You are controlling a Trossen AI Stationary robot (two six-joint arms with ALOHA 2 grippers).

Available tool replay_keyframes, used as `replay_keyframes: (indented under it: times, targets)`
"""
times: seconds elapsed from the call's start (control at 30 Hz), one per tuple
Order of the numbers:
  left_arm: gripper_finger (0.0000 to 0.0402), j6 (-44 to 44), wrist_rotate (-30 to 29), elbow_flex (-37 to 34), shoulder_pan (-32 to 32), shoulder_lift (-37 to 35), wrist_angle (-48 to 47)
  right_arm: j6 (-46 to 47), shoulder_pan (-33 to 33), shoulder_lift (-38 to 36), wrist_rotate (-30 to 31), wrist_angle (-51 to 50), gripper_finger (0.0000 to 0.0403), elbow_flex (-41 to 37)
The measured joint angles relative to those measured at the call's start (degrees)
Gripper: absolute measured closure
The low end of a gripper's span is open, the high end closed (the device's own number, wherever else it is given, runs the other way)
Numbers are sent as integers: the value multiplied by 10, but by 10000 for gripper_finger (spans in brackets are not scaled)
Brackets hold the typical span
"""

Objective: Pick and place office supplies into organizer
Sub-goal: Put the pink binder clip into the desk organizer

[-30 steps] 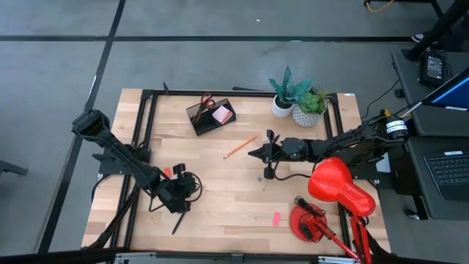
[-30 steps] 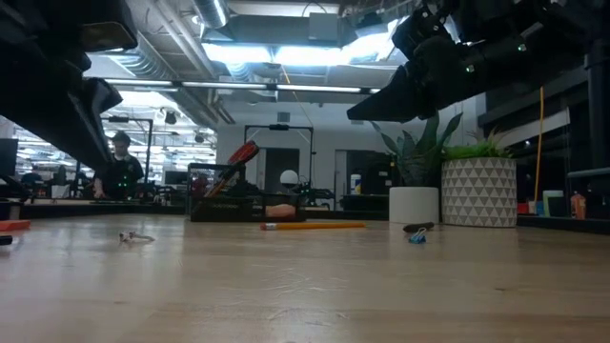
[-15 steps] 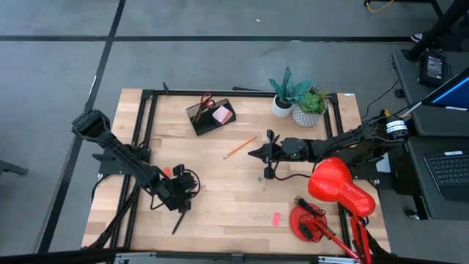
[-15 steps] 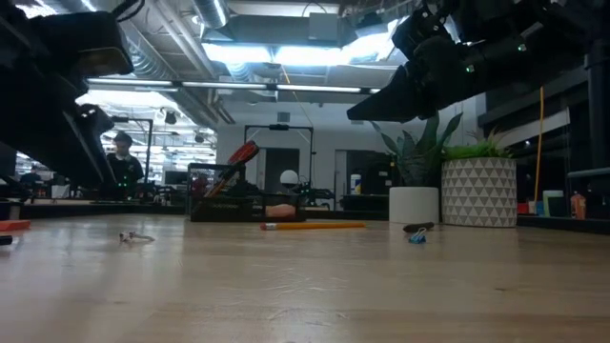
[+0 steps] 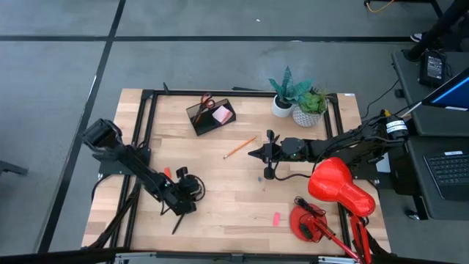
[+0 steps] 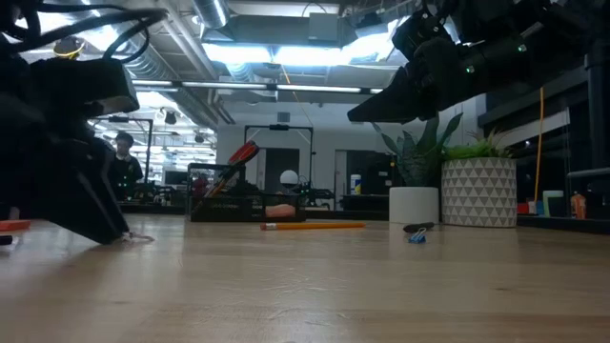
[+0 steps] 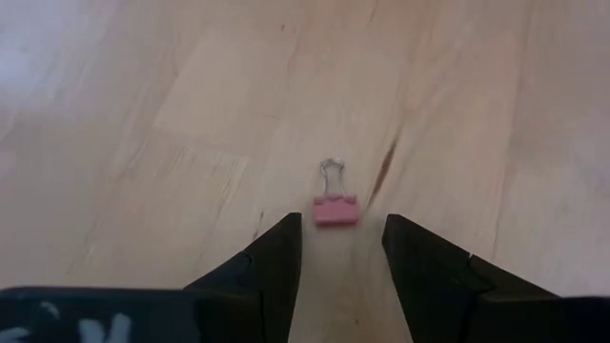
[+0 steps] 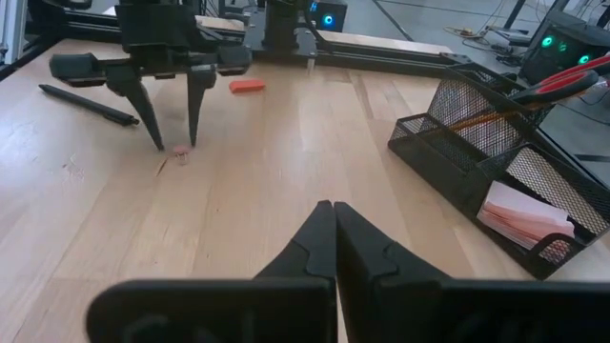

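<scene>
A small pink binder clip [image 7: 335, 210] lies flat on the wooden table, its wire handle pointing away from my left gripper [image 7: 341, 238]. That gripper is open and low over the table, one finger on each side of the clip's near end, touching nothing; the right wrist view shows it too [image 8: 176, 133], and it shows at the table's near left [image 5: 192, 192]. The organizer [image 5: 210, 115], a black mesh tray, stands at the far side with red-handled scissors [image 8: 572, 81] and pink sticky notes [image 8: 519, 214] in it. My right gripper [image 5: 251, 154] hangs shut above the table's middle.
An orange pencil [image 5: 239, 147] lies near the middle, and a small blue clip [image 6: 416, 235] below my right gripper. A red eraser [image 5: 167, 172] and a black pen [image 5: 178, 220] lie by the left arm, a pink eraser [image 5: 276, 218] near the front. Red lamp [image 5: 337, 187] and potted plants [image 5: 300, 99] stand at the right.
My left gripper has come down toward the table and now stands low over the pink binder clip. The clip has not moved.
</scene>
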Motion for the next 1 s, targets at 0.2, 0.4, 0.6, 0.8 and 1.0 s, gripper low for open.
replay_keyframes:
  times: [0.2,0.4,0.6,0.8,1.0]
  targets:
    - [251,-51,-14,1,0,6,2,0,0,0,0,0,402,0]
    - [251,-53,-14,1,0,6,3,0,0,0,0,0,402,0]
    - [251,-54,-13,0,1,7,-2,0,0,0,0,0,402,0]
    - [266,-62,-13,0,1,7,-3,1,0,0,0,0,402,0]
    - [293,-68,-15,0,1,7,-5,1,0,0,0,0,402,0]
